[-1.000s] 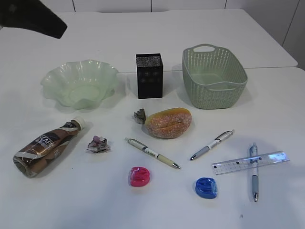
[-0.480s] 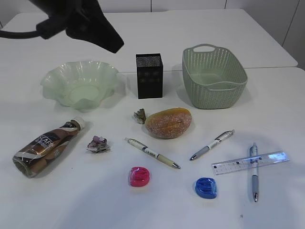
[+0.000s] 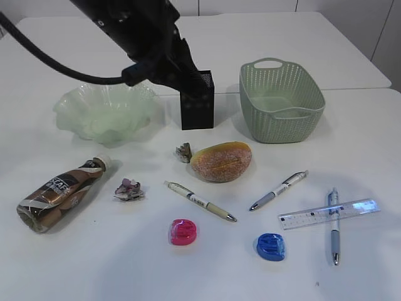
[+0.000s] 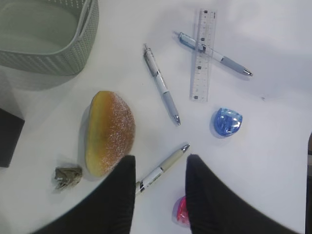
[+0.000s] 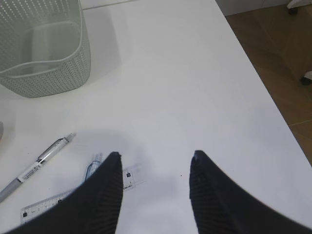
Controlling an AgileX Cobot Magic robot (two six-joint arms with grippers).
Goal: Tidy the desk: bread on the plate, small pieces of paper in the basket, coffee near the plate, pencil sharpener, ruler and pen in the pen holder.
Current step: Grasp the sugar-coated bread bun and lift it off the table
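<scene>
Untidied tabletop [image 3: 207, 276], nothing held in either hand.

Bread [image 3: 221, 162] lying at centre, not yet on plate [image 3: 103, 113], which sits at ten o'clock from it; pen holder [image 3: 197, 108] at twelve, basket [image 3: 280, 100] at two, coffee [image 3: 59, 193] on its side at eight. Left hand [image 4: 161, 183] hanging above, fingers apart, probably lining up for bread. Left wrist view showing ruler [image 4: 202, 54] crossed under a pen [image 4: 213, 53]. Right hand [image 5: 156, 168] seen only in right wrist view, fingers apart over bare tabletop.
</scene>
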